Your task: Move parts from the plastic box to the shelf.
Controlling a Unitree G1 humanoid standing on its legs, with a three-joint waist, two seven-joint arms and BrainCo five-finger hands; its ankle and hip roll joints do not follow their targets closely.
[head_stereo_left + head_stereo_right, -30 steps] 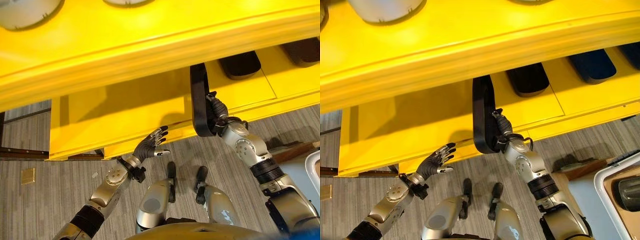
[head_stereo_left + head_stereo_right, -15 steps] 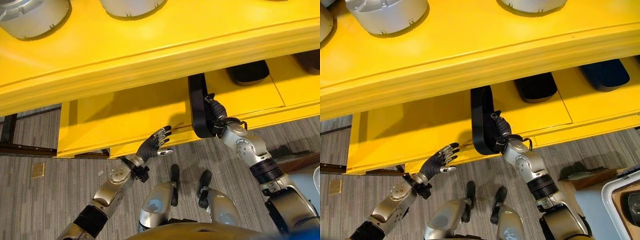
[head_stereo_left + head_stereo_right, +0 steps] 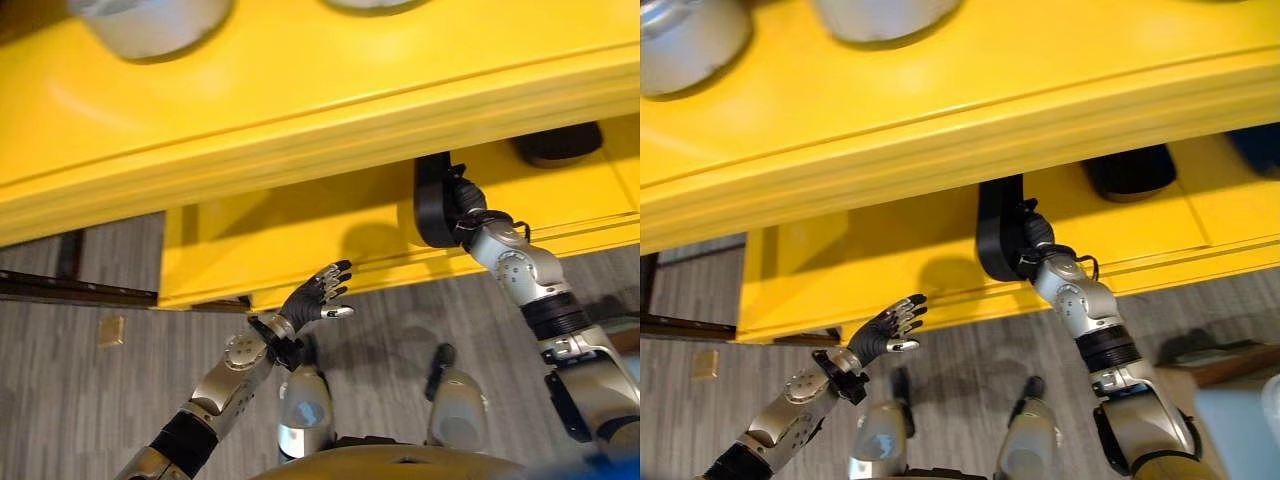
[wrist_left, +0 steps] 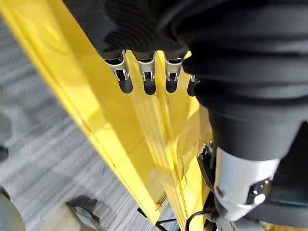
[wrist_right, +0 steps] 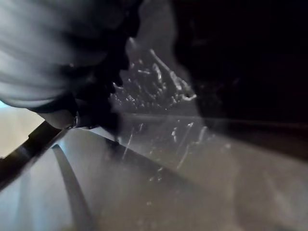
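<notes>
Left eye view: the yellow shelf [image 3: 300, 100] spans the scene, upper tier over a lower tier. The right robot hand [image 3: 462, 203] is at the lower tier's front edge, fingers wrapped round a long black part [image 3: 432, 200] held tilted in the air there, its far end hidden under the upper tier. A second black part [image 3: 558, 143] lies flat on the lower tier, further along from the held one. The left robot hand [image 3: 318, 297] hovers just in front of the shelf's lower edge, fingers straight and spread, holding nothing. Grey rounded parts [image 3: 150, 20] sit on the upper tier.

Right eye view: same arrangement. The held black part [image 3: 998, 230] is above the lower tier; the right robot hand [image 3: 1035, 235] is clasped on it. The left robot hand [image 3: 888, 328] is released, apart from the shelf.

Left wrist view: fingertips [image 4: 125, 84] extended in a row, near the shelf's yellow edge [image 4: 125, 149], not touching it.

Right wrist view: a dark scratched surface close to the camera; the fingers cannot be made out.
</notes>
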